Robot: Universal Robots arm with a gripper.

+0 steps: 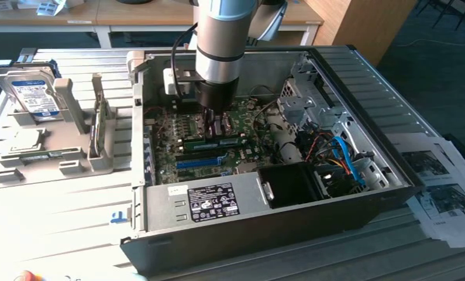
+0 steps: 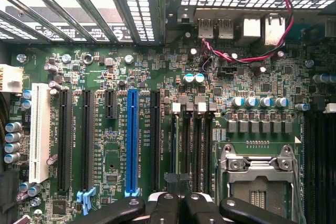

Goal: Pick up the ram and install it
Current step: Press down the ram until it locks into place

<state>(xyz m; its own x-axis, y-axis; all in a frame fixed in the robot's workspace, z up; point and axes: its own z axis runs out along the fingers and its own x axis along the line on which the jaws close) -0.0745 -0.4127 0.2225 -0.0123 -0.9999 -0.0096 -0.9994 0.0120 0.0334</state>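
Presently itemised, from the ram outward.

Ram (image 1: 216, 142): a green stick lying along the slots on the motherboard (image 1: 193, 132), directly under my jaws. Whether it is fully seated, I cannot tell.

Jaws: closed, tips pointing down at the ram. In the wrist view my fingers (image 2: 163, 209) stand pressed together with nothing seen between them. Contact with the ram cannot be judged.

Motherboard: green, with a blue slot (image 2: 131, 140) and a white slot (image 2: 40, 132) among black ones. The metal socket frame (image 2: 257, 174) is just beside the memory slots.

Case (image 1: 388, 193): open, lying on its side on the table (image 1: 52, 216), with red and blue cables (image 1: 343, 153) inside.

Grey tray (image 1: 76, 158): at the exterior view's left, holding a hard drive (image 1: 33, 93) and a processor (image 1: 26, 140).

Printed sheets (image 1: 443, 187): at the exterior view's right.
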